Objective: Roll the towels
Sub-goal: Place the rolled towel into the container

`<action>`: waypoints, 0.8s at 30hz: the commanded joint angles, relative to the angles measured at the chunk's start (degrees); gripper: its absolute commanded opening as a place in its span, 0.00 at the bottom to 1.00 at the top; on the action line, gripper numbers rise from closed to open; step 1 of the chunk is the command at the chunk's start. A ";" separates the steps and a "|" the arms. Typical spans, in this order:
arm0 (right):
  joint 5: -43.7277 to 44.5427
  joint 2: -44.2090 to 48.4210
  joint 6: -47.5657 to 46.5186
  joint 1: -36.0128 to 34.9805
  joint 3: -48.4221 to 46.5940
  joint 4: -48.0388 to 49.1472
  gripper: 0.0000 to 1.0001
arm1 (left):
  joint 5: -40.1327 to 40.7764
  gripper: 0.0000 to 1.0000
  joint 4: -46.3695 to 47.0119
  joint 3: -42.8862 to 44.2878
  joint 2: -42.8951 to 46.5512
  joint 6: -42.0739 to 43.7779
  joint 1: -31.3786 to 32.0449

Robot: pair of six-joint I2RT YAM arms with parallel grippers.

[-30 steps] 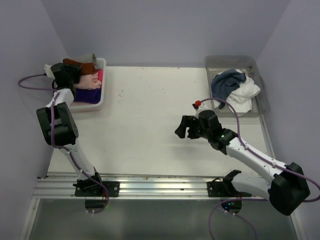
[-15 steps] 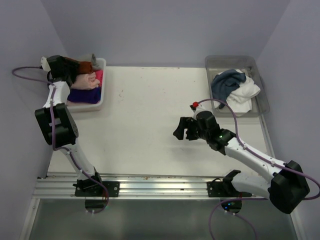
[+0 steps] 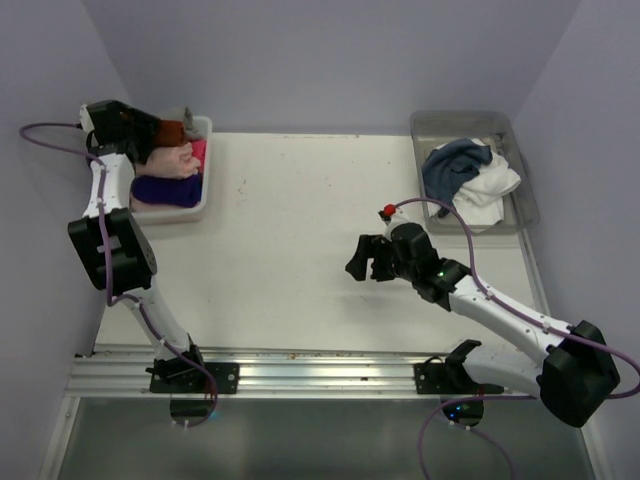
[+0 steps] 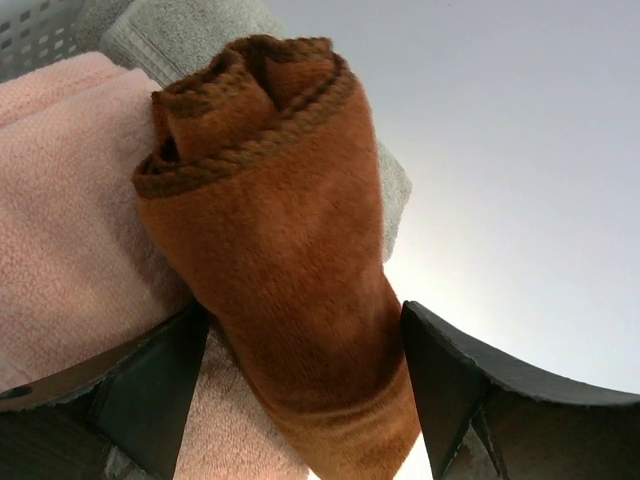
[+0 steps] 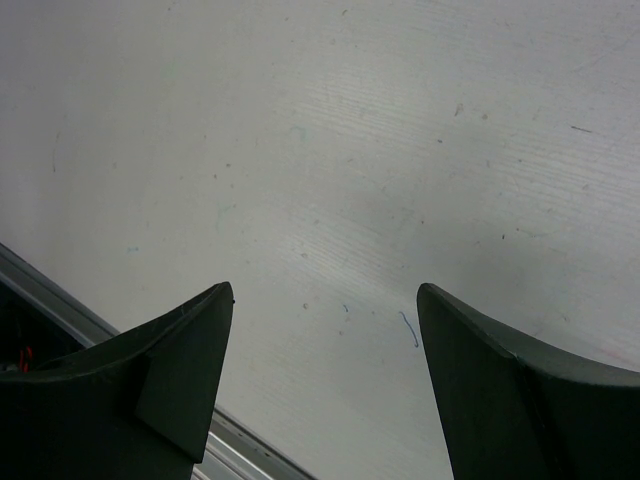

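Note:
A rust-brown towel [image 4: 280, 250], rolled into a cylinder, lies on top of the rolls in the white basket [image 3: 203, 196] at the far left. My left gripper [image 4: 305, 310] is open, with its jaws straddling the roll's near end. From above, the left gripper [image 3: 145, 130] sits at the basket's left rim next to the brown roll [image 3: 172, 130]. A slate-blue towel [image 3: 452, 165] and a white towel [image 3: 492, 190] lie crumpled in the clear bin [image 3: 521, 216] at the far right. My right gripper [image 3: 364, 258] hovers open over bare table, nothing between its jaws [image 5: 325, 287].
The basket also holds a pale pink roll [image 4: 70, 200], a purple roll [image 3: 165, 188] and a grey cloth [image 4: 180, 30]. The walls stand close on the left and behind. An aluminium rail [image 3: 300, 375] runs along the near edge.
My left gripper has opened off the brown roll and risen slightly, leaving the roll in the basket. The right gripper shifted slightly left.

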State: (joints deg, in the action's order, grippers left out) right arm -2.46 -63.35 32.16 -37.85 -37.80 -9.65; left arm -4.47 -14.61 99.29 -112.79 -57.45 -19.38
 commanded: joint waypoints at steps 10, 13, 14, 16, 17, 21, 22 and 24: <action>1.67 0.78 0.71 -1.27 -2.01 0.95 0.79 | -4.41 0.89 -8.32 7.59 1.87 0.67 -0.58; 1.58 0.51 0.71 -1.62 -2.10 1.21 0.79 | -3.36 0.89 -10.08 7.77 3.63 1.20 -0.57; 1.58 0.42 0.80 -1.79 -2.10 1.30 0.79 | -3.18 0.89 -10.09 7.59 3.98 1.29 -0.57; 1.67 0.33 0.80 -1.97 -2.10 1.48 0.79 | -3.00 0.89 -10.00 6.89 4.60 1.38 -0.57; 1.67 0.33 0.71 -2.06 -2.01 1.48 0.79 | -3.00 0.89 -10.09 6.80 4.86 1.46 -0.57; 2.02 0.69 0.80 -2.23 -1.92 1.30 0.79 | -3.79 0.89 -10.00 5.66 6.09 1.38 -0.57; 2.02 0.77 0.80 -2.15 -1.84 1.39 0.79 | -3.97 0.89 -9.74 5.13 6.62 1.38 -0.57; 2.20 0.77 0.88 -2.14 -1.84 1.39 0.79 | -4.23 0.88 -8.95 3.65 8.28 1.55 -0.57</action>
State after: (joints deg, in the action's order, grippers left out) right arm -1.98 -63.37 32.38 -39.75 -37.80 -9.50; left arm -7.55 -24.34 104.14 -109.45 -57.39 -19.40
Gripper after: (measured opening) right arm 0.783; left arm 0.887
